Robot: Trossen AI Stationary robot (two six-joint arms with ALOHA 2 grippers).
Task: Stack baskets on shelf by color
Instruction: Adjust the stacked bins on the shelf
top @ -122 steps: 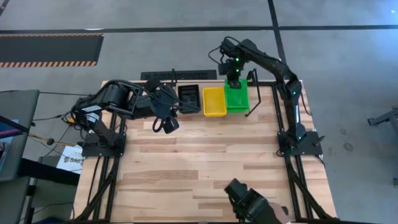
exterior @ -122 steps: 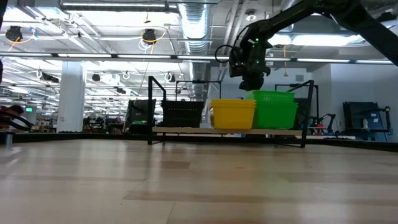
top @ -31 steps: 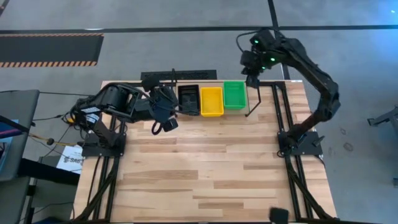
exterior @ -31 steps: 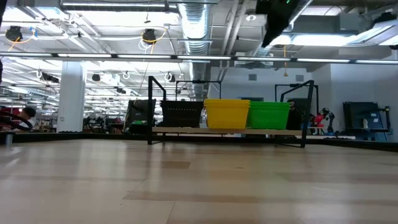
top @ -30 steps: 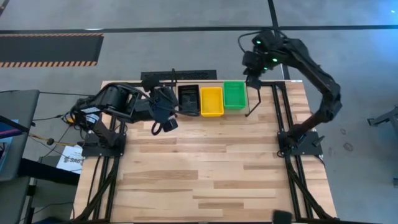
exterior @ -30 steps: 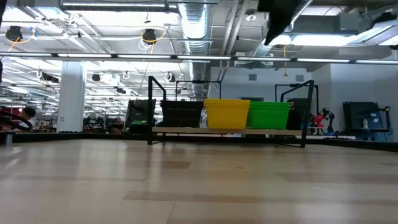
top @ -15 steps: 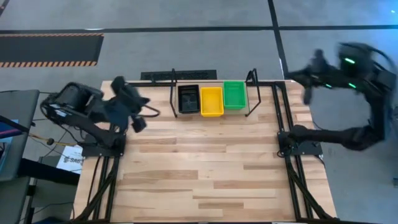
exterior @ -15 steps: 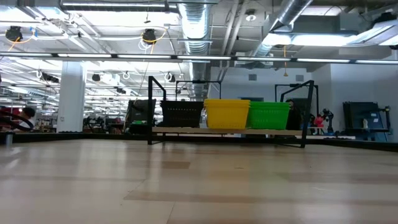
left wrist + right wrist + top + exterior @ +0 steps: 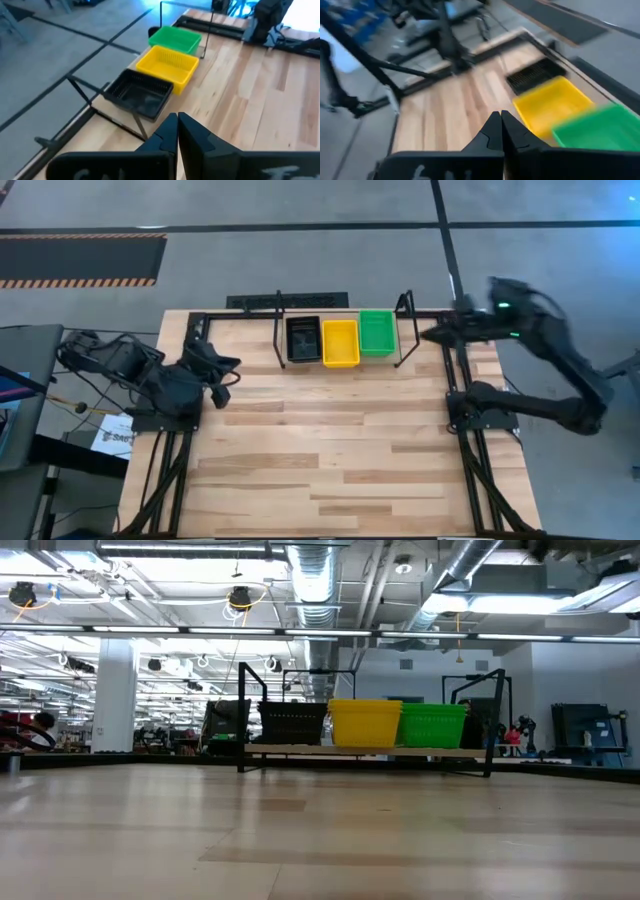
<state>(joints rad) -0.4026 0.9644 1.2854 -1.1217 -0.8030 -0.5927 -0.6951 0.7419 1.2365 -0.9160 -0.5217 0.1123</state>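
On the shelf (image 9: 340, 365) at the table's far edge stand a black basket (image 9: 303, 339), a yellow basket (image 9: 341, 342) and a green basket (image 9: 377, 333), side by side. The low view shows them resting on the shelf's rail (image 9: 365, 751). My left gripper (image 9: 218, 372) is shut and empty, drawn back over its base at the table's left edge. Just right of the shelf's right post, my right gripper (image 9: 428, 336) is also shut and empty and points at the green basket. In the wrist views both pairs of fingers (image 9: 177, 125) (image 9: 500, 125) are closed together.
The shelf's thin upright posts (image 9: 408, 302) rise at both ends of the basket row. The arms' black base frames (image 9: 480, 408) stand at the table's left and right edges. Bare wooden tabletop (image 9: 320, 450) stretches from the shelf to the near edge.
My left gripper has pulled away from the black basket toward the table's left edge, folded down over its base and shut. My right gripper has swung from above the green basket out past the table's right edge, then back to the shelf's right post. The yellow and green baskets have shifted slightly left.
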